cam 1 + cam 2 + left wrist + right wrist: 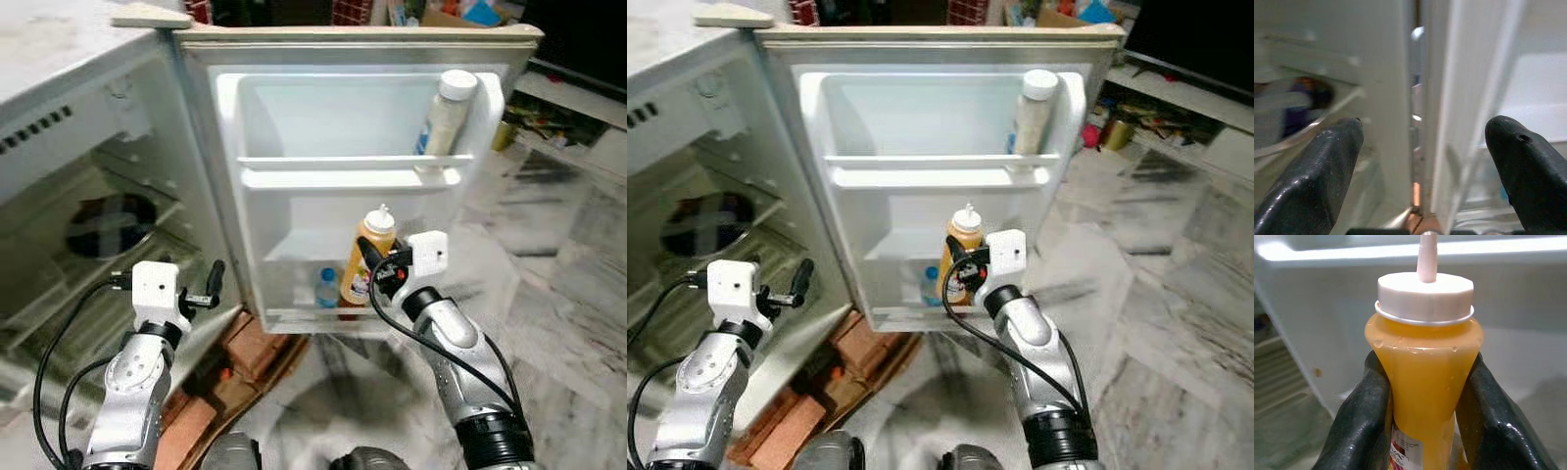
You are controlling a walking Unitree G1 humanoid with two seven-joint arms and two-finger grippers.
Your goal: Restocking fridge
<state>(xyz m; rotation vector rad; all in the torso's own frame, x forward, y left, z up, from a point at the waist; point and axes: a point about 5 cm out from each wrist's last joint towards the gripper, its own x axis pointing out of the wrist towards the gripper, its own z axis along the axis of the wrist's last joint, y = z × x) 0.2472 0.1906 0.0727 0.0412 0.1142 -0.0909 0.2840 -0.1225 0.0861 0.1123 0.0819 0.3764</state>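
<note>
The small white fridge [59, 147] stands open, its white door [323, 211] swung wide toward the robot. The right pincer [377, 266] is clamped on an orange squeeze bottle of sauce with a white nozzle cap [367, 257], its black fingers [1364, 421] pressing the bottle's waist from both sides just below the cap. The bottle stands upright at the right end of the door's lower shelf [294, 315], its base down behind the shelf rail. Just left of it on the same shelf sits a small clear bottle with a blue cap [326, 287]. In the upper door shelf [343, 166], at the far right corner, a tall pale bottle with a white lid [446, 116] leans against the shelf wall.

The left pincer [211, 289] hovers near the hinge side of the door, fingers spread wide and holding nothing; the left wrist view looks between them into the gap where door meets cabinet. Inside the fridge a wire rack [88, 294] is visible. Reddish bricks [250, 352] lie on the marble floor [549, 294] under the door.
</note>
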